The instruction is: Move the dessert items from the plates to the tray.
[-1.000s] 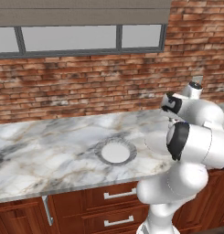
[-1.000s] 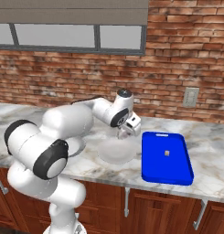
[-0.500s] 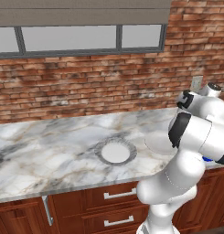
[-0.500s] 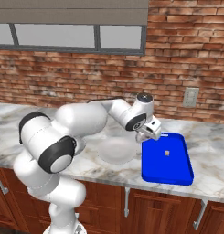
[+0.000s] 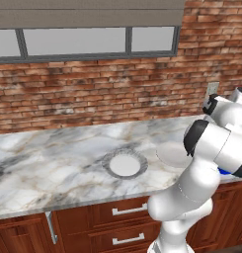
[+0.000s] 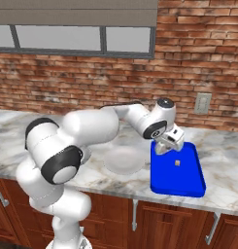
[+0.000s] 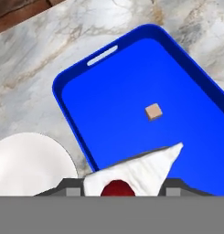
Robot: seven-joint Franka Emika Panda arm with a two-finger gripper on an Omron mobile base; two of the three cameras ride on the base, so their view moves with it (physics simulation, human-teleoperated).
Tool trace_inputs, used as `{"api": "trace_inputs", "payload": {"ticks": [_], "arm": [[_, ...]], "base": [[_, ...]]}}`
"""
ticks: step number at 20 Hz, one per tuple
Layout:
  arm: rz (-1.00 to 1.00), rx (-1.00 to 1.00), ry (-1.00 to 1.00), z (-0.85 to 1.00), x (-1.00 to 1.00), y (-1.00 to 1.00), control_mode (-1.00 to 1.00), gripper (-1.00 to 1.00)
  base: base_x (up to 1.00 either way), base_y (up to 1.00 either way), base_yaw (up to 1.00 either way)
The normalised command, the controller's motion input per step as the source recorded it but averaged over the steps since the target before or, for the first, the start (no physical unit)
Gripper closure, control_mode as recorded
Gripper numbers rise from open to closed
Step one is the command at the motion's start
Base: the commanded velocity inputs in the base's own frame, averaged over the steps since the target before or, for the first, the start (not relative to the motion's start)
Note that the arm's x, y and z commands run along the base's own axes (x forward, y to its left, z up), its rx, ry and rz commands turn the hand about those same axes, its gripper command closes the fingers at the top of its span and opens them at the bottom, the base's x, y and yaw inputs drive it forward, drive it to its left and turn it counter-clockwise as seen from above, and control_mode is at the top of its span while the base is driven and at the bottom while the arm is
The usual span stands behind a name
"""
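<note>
A white cake bit with a red top [image 7: 134, 173] sits between the two fingertips of my gripper [image 7: 122, 188], which is shut on it. The gripper [image 6: 164, 148] hangs over the near left part of the bright blue tray [image 6: 181, 181]. A small tan morsel [image 7: 153, 112] lies on the tray [image 7: 127, 77] floor; it also shows in the right base view [image 6: 177, 163]. The plain pale plate [image 6: 123, 160] lies just left of the tray, bare [image 7: 26, 162]. The grey-rimmed plate [image 5: 125, 164] lies bare further left on the counter.
The marble counter [image 5: 53, 163] runs along a brick wall [image 6: 91, 82] with a wall socket [image 6: 202, 103] behind the tray. My own arm [image 5: 216, 143] blocks most of the tray in the left base view.
The arm has swung to the right, from above the plain plate to over the tray, with the cake bit in the gripper. The plates, tray and morsel have stayed put.
</note>
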Motion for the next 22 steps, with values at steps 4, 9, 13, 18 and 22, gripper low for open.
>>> {"api": "trace_inputs", "payload": {"ticks": [4, 9, 13, 18, 22], "arm": [[-0.02, 0.0, 0.06, -0.02, -0.66, -0.19, -1.0, 1.0], [-0.03, 0.0, 0.05, -0.15, -0.55, -0.16, -1.0, 1.0], [0.0, 0.0, 0.14, -0.09, -0.11, -0.26, -1.0, 1.0], [-0.02, 0.0, 0.14, -0.14, 0.0, -0.11, -1.0, 1.0], [-0.01, 0.01, 0.09, -0.2, 0.0, -0.2, -1.0, 1.0]], "base": [[0.0, 0.0, 0.0], [0.0, 0.0, 0.0], [0.0, 0.0, 0.0], [0.0, 0.0, 0.0], [0.0, 0.0, 0.0]]}}
